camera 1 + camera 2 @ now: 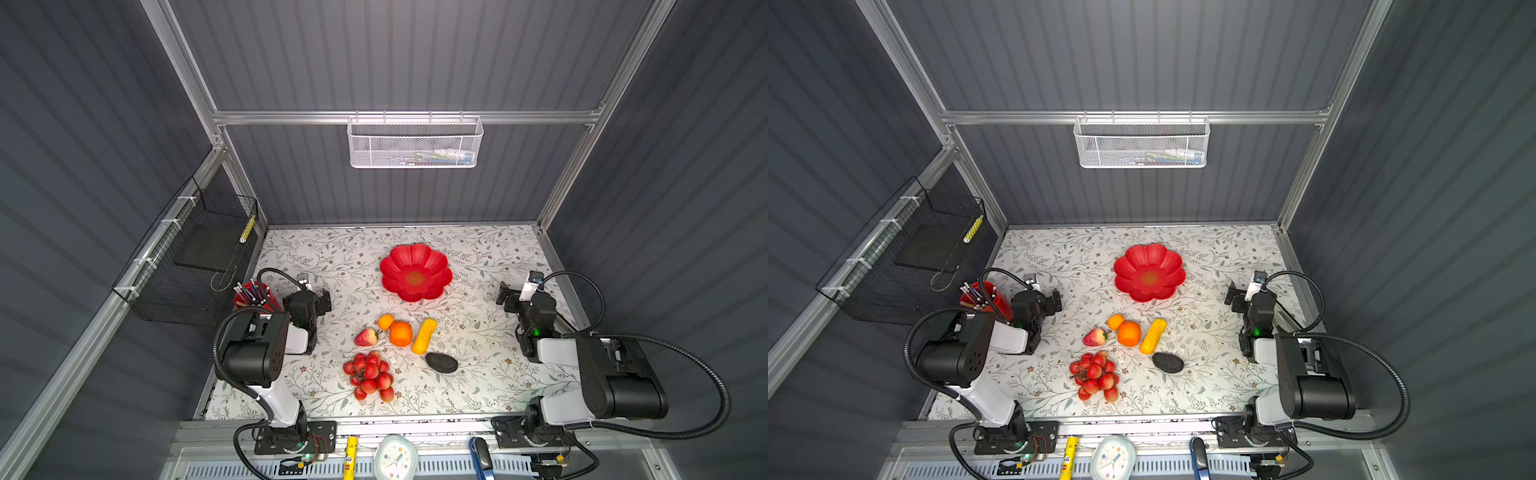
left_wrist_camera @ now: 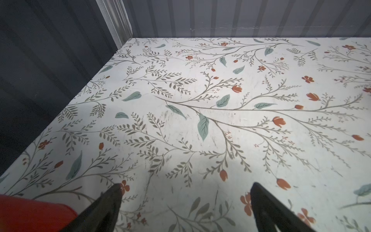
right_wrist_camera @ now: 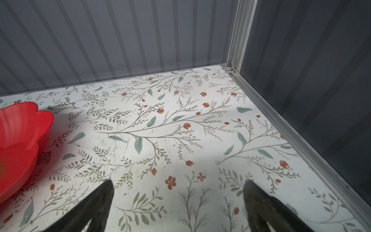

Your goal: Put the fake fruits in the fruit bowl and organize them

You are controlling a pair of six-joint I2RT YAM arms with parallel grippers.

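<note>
The empty red flower-shaped fruit bowl (image 1: 432, 266) (image 1: 1165, 266) sits at the table's middle back; its edge shows in the right wrist view (image 3: 18, 140). In front of it lie the fake fruits: a strawberry (image 1: 366, 337), a small orange (image 1: 385, 321), a larger orange (image 1: 401, 333), a yellow oblong fruit (image 1: 424, 336), a dark avocado (image 1: 441, 363) and a red grape bunch (image 1: 370, 376). My left gripper (image 1: 323, 300) (image 2: 185, 185) hovers open at the left, away from the fruits. At the right, my right gripper (image 1: 504, 297) (image 3: 178, 181) stands open over bare table.
A red cup of pens (image 1: 251, 296) (image 2: 30, 215) stands close behind the left arm. A black wire basket (image 1: 195, 257) hangs on the left wall, a white mesh basket (image 1: 415, 143) on the back wall. A clock (image 1: 395, 459) lies on the front rail.
</note>
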